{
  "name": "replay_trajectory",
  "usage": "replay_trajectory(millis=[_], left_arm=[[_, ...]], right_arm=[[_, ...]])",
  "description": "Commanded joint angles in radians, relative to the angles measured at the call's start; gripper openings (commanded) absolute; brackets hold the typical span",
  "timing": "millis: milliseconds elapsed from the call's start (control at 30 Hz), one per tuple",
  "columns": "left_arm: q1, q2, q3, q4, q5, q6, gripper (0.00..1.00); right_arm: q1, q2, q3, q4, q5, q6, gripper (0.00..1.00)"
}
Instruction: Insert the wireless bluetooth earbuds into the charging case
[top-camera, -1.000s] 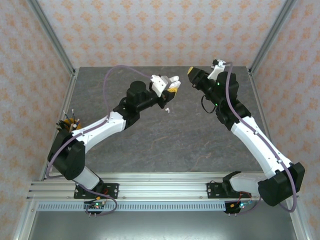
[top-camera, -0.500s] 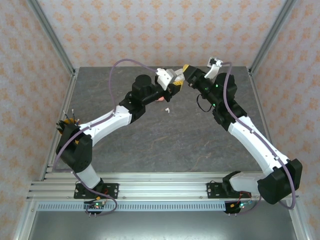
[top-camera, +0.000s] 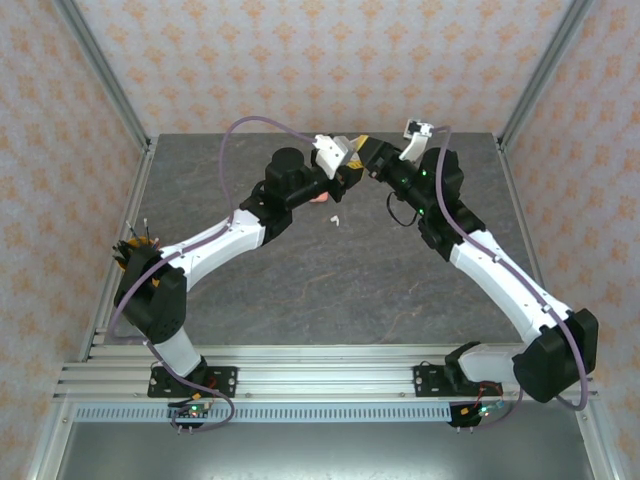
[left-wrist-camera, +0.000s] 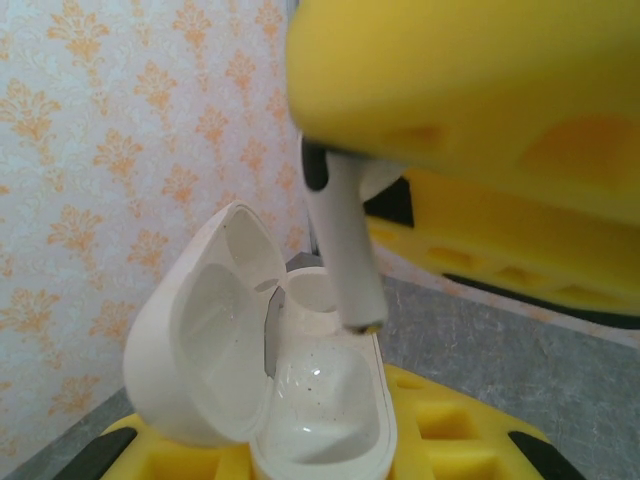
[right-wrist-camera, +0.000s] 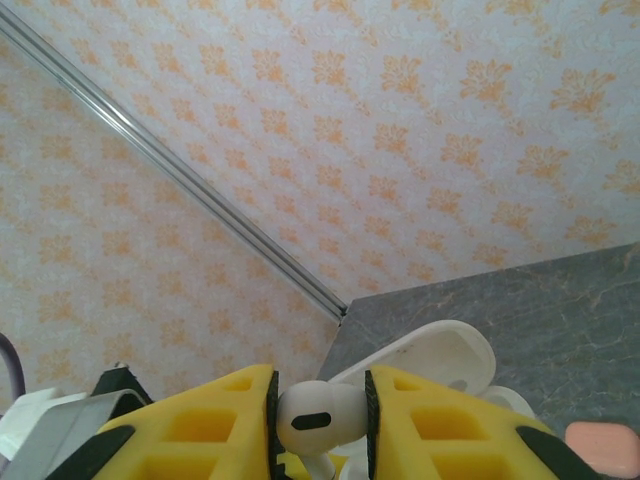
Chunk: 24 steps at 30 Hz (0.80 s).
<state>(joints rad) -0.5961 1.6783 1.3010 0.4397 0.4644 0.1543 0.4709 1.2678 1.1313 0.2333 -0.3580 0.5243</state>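
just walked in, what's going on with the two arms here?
The left gripper holds the open white charging case. The right gripper pinches a white earbud, stem down, just over the case's wells; it is not seated yet. A second white earbud lies on the table.

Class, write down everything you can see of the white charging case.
The white charging case is a glossy, pebble-shaped shell that looks like plastic. It is hinged open: its rounded lid tilts up to the left, and its base shows a smooth, speckled well. It sits gripped between the yellow fingers of the left tool. The stem of a white earbud hangs tip-down at its rim; whether they touch cannot be told.
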Motion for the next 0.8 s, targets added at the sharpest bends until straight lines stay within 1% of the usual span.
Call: replay_trajectory(millis=[0,767], left_arm=[[-0.006,0.002,0.041,0.051,0.004,-0.016,0.0],[-0.01,0.0,0.046,0.048,0.01,-0.019,0.0]], right_arm=[[0.008,0.002,-0.008,0.051,-0.012,0.0,0.27],[0.009,0.05,-0.002,0.028,-0.018,-0.018,0.27]])
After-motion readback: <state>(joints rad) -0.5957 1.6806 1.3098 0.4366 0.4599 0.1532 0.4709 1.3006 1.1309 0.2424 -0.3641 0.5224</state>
